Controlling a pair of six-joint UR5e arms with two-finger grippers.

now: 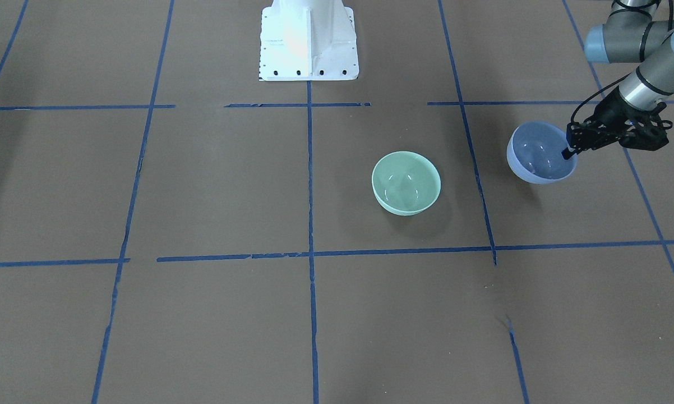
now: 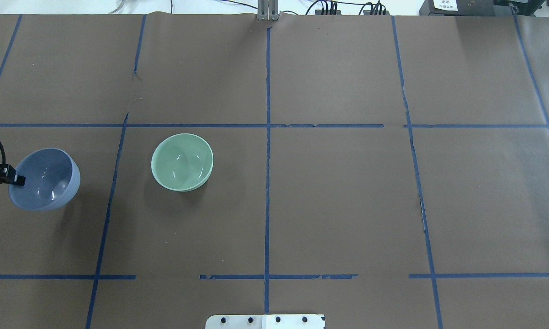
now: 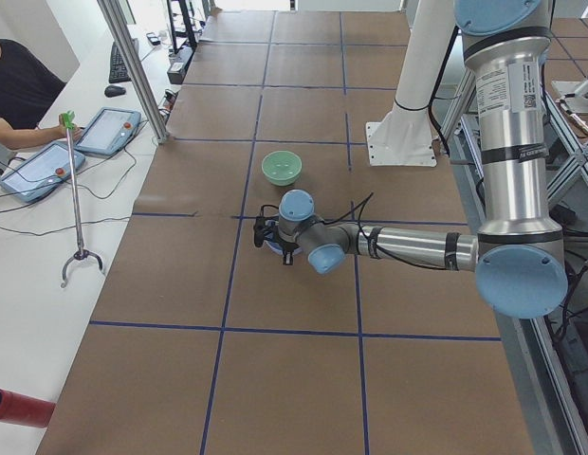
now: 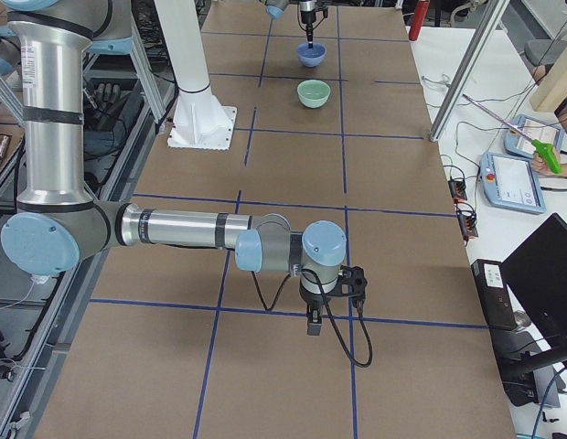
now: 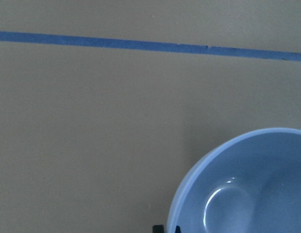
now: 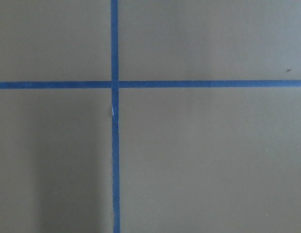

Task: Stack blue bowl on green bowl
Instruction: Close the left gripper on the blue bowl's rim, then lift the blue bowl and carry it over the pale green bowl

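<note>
The blue bowl (image 1: 539,154) is at the robot's far left side of the table, tilted, and looks slightly raised above its shadow. My left gripper (image 1: 569,150) is shut on its rim, one finger inside the bowl; both show in the overhead view, the blue bowl (image 2: 46,179) beside the left gripper (image 2: 18,180). The left wrist view shows the bowl's rim and inside (image 5: 252,189). The green bowl (image 1: 406,182) stands upright and empty on the table, apart from the blue one, toward the middle (image 2: 182,161). My right gripper (image 4: 314,320) hangs above the table far from both bowls; it is open.
The white robot base (image 1: 309,42) stands at the table's robot-side edge. Blue tape lines (image 2: 267,160) divide the brown table into squares. An operator's desk with tablets (image 3: 104,133) runs along the far side.
</note>
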